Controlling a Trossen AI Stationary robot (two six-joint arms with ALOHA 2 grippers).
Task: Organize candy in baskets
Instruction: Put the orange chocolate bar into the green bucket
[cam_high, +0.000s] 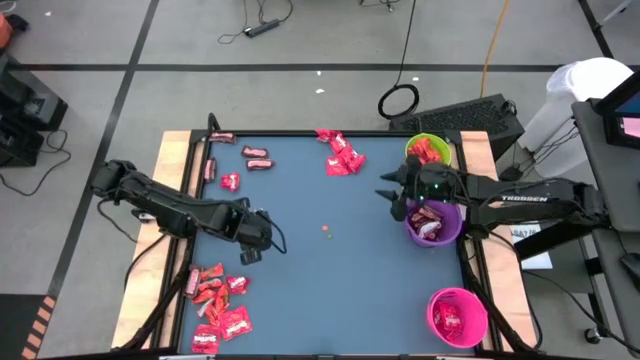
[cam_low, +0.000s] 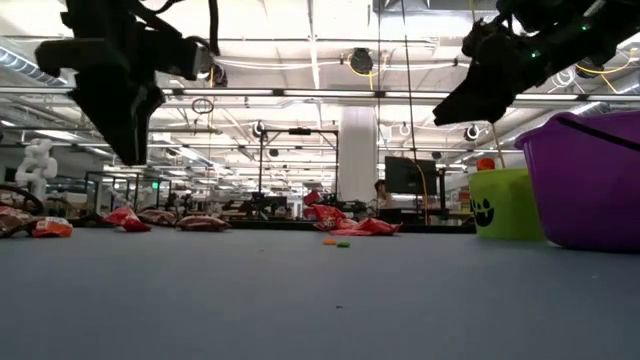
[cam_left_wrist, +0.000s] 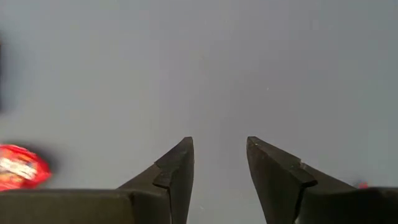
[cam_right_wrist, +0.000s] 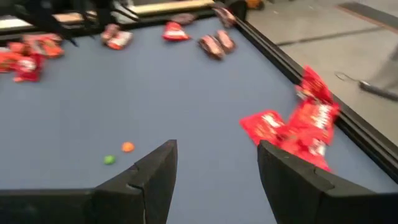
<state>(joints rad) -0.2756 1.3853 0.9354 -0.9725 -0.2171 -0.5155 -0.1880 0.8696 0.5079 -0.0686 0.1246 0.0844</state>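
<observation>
Two grippers are seen above the blue table (cam_high: 330, 290), and nothing is held in either. The left gripper (cam_left_wrist: 219, 163) is open and hangs over bare surface, near the heap of candy (cam_high: 215, 300) at the near left corner. The right gripper (cam_right_wrist: 216, 163) is also open, raised just beside the purple basket (cam_high: 436, 223) at the right edge, and is turned toward the red packets (cam_right_wrist: 298, 134) at the far edge. More candy (cam_high: 258, 158) is scattered near the far left corner. Candy is already seen in the green basket (cam_high: 428, 150) at the far right corner and in the pink basket (cam_high: 458, 317) at the near right corner. If the heaped packets are approached carelessly, several could be caught together or pushed away, because they overlap. The purple basket could be knocked by the right arm.
</observation>
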